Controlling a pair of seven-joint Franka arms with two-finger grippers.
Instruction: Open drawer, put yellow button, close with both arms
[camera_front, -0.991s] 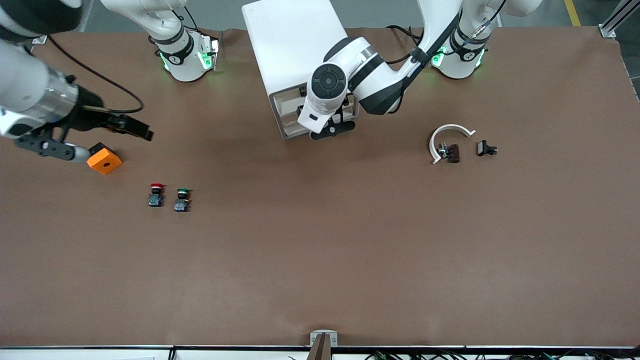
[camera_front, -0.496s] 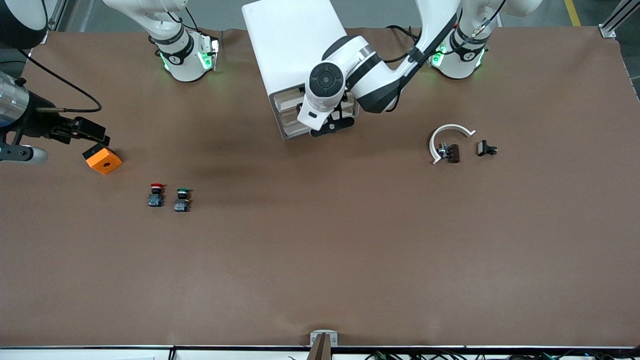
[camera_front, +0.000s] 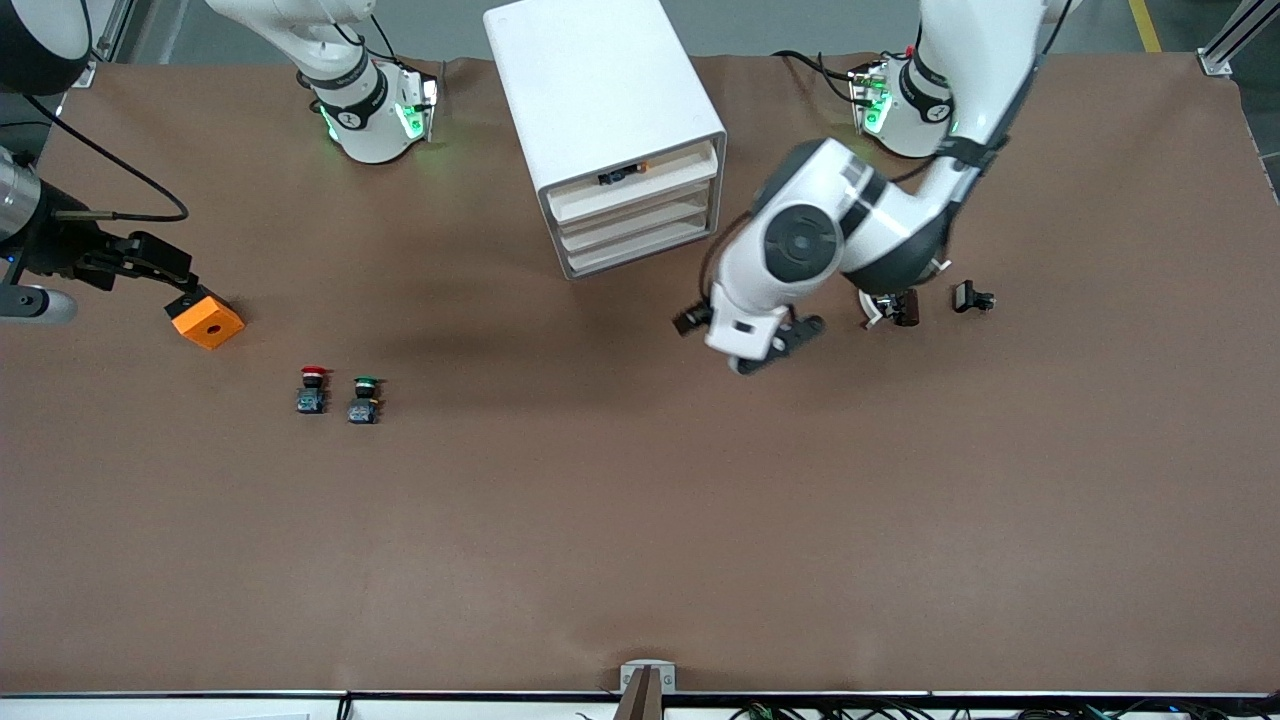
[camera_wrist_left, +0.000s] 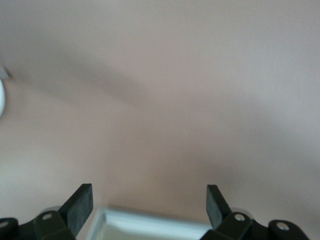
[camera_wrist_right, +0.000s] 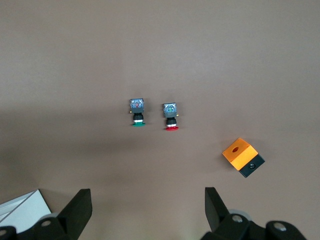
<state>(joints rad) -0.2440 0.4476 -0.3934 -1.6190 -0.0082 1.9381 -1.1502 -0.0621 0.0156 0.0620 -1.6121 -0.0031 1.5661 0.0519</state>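
— On the brown table (camera_front: 640, 520), between the two arm bases: what does the white cabinet (camera_front: 600, 110) show?

— Three shallow drawers face the front camera. The top drawer (camera_front: 640, 185) stands slightly out from the cabinet's face, and in the gap above its cream front lies the yellow button (camera_front: 622, 174), a small dark body with an orange-yellow tip, lying on its side inside the tray.

— And the left gripper (camera_front: 760, 345)?

— It hangs over bare table, nearer the front camera than the cabinet and toward the left arm's end, apart from the drawers. In the left wrist view its fingers (camera_wrist_left: 80, 205) are spread wide with nothing between them; a white edge shows just below them.

— The right gripper (camera_front: 160, 265)?

— It sits at the right arm's end of the table, high above and to one side of an orange block with a black base (camera_front: 207, 322). In the right wrist view its fingers (camera_wrist_right: 77, 210) are parted and empty, with the block (camera_wrist_right: 243, 157) on the table apart from them.

— Anything else lying about?

— A red-capped pushbutton (camera_front: 313, 388) and a green-capped pushbutton (camera_front: 364, 399) stand side by side, nearer the front camera than the block. Toward the left arm's end, a white curved piece with a dark clip (camera_front: 895, 308) peeks from under the left arm, and a small black clip (camera_front: 972, 297) lies just beside it.
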